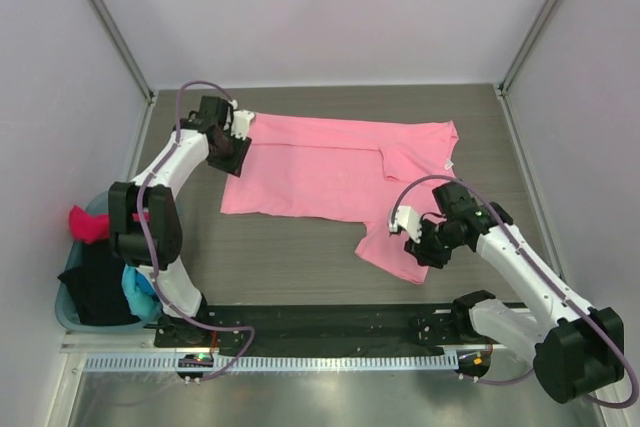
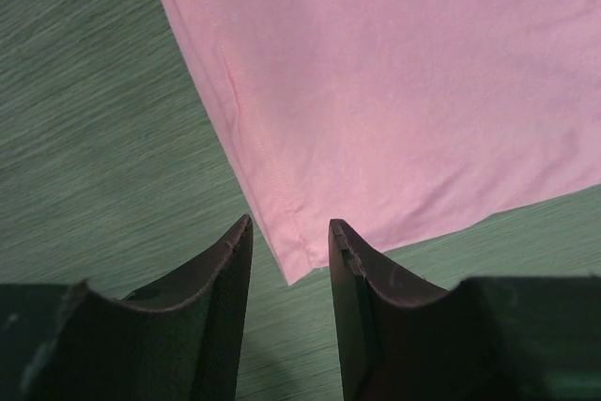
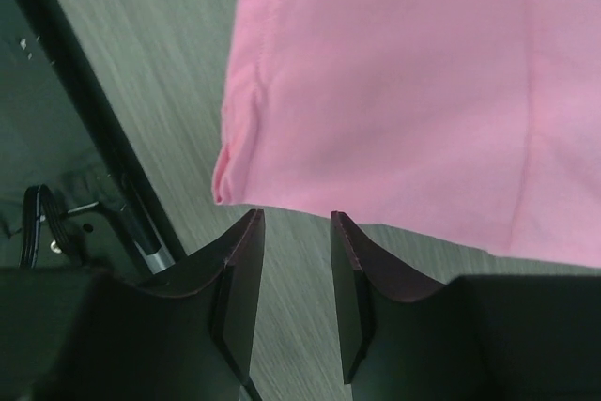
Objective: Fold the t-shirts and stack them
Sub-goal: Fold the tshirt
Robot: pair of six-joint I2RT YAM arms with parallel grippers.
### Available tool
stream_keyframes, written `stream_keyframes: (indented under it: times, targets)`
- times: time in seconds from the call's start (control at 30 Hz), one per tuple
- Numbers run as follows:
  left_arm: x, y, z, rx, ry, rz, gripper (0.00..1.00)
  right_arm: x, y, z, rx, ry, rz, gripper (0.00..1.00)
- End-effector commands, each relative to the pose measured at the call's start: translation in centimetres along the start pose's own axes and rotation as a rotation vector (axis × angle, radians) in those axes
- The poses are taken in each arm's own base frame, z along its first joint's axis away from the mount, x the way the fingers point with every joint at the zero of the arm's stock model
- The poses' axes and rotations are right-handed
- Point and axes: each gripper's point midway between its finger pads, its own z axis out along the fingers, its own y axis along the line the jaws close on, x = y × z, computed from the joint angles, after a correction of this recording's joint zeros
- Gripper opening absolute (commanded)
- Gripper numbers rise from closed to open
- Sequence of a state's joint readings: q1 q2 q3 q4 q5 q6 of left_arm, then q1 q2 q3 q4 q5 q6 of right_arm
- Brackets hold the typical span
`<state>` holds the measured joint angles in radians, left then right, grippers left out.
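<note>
**T-SHIRTS, FOUR: ONE LAID OUT**

One light pink t-shirt point(image 1: 330, 172), soft cloth with stitched hems, spread flat mid-table point(image 1: 300, 257) on grey wood-grain. One magenta t-shirt point(image 1: 88, 224), one black t-shirt point(image 1: 98, 282) and one bright blue t-shirt point(image 1: 138, 285), crumpled in the teal plastic basket point(image 1: 68, 305), near left. Left gripper point(image 2: 289, 224) at the pink shirt's near-left corner, right gripper point(image 3: 297, 218) at its near-right edge. Both have fingers apart, clamping nothing.

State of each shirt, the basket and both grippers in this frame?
Light pink cloth t-shirt: spread on the grey table, partly folded.
Teal plastic basket: holds unfolded shirts.
Magenta t-shirt: bunched in the basket.
Black t-shirt: bunched in the basket.
Bright blue t-shirt: bunched in the basket.
Left gripper: open, jaws astride the pink shirt's corner.
Right gripper: open, just off the shirt's edge.
</note>
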<state>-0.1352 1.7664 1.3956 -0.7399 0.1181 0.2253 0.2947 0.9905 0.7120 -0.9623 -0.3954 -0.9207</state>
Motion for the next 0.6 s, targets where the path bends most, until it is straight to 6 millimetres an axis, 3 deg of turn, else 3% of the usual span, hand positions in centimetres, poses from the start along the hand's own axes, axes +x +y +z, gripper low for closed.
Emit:
stream_keyframes:
  times: [0.0,0.57]
  targets:
    - [-0.8,1.2,-2.3,-0.068,-0.062,0.010,0.40,1.3,2.4,1.0,-0.096,0.036,-0.063,0.40]
    - [-0.2,4.1,-3.6,-0.152,-0.080,-0.034,0.40,2.3,4.3,3.5,-0.211,0.112,-0.153,0.39]
